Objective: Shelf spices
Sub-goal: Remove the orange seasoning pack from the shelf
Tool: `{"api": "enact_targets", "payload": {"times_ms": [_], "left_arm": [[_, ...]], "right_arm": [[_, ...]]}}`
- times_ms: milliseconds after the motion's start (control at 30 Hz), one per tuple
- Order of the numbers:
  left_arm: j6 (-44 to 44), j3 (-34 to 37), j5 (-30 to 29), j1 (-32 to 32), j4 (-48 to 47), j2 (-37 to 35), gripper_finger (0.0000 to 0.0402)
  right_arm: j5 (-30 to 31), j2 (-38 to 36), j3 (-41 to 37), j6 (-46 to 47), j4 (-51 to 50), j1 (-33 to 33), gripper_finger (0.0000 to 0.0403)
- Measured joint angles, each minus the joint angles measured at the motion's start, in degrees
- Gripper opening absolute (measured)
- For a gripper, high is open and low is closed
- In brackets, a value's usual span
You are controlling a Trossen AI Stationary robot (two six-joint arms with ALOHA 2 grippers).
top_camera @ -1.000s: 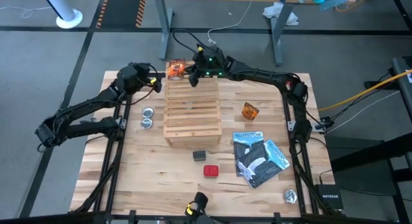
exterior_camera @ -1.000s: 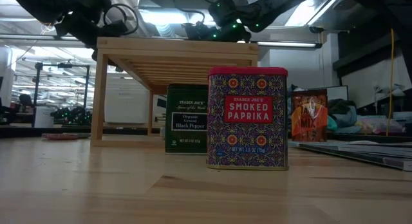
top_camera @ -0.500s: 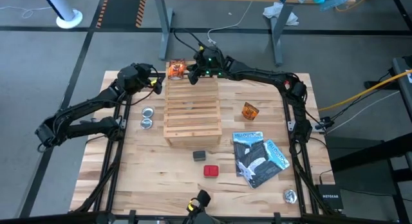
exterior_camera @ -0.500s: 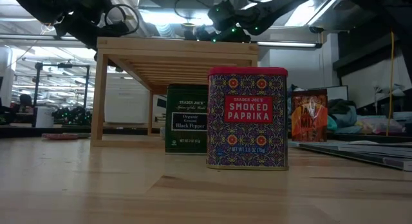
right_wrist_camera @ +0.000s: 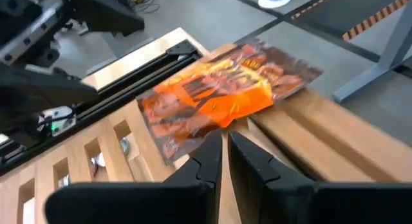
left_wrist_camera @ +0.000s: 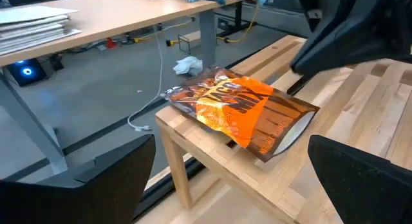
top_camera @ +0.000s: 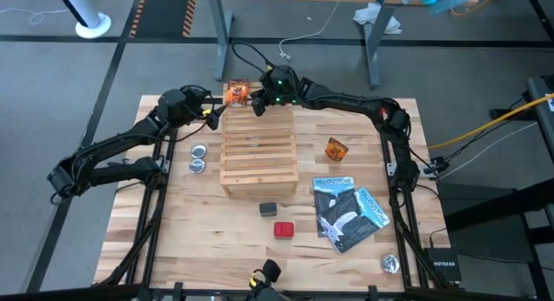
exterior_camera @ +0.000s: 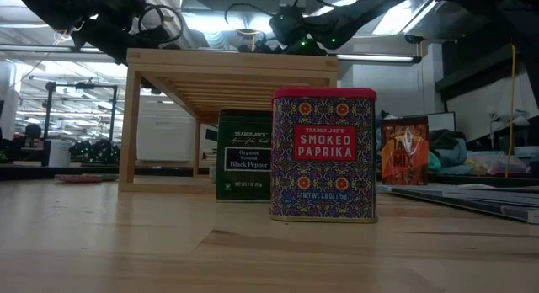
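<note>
Butcher-block tabletop [top_camera: 199,223] carries your shelf [top_camera: 258,150]; an orange packet [top_camera: 236,92] lies at its far corner. Since a second ago, the right gripper [top_camera: 257,100], fingers pressed together, has edged toward the packet. The wrist views show its label-up face; the left gripper [top_camera: 210,116] hangs spread beside it.

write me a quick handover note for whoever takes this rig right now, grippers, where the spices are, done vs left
Left gripper: open, empty, at the shelf's far left corner, facing the packet.
Right gripper: shut, empty, tips at the packet's edge.
Shelf: one orange packet lies on its far left corner, overhanging the edge.
Done: that packet only.
Left on the table: second orange packet right of the shelf; dark grey box and red box in front of it.
</note>
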State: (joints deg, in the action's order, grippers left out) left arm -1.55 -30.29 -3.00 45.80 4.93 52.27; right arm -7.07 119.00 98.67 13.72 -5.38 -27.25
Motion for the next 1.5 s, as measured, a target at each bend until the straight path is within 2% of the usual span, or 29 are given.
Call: {"api": "enact_targets", "payload": {"times_ms": [567,1500], "left_arm": [[0.1,0.0,0.0,0.0,-6.2,0.0,0.0399],[-0.4,0.0,-1.1,0.0,-1.8,0.0,0.0399]], "right_arm": [[0.2,2.7,0.2,0.9,-0.7,1.4,0.0033],[0.1,2.9,-0.2,2.3,5.5,4.4,0.0033]]}}
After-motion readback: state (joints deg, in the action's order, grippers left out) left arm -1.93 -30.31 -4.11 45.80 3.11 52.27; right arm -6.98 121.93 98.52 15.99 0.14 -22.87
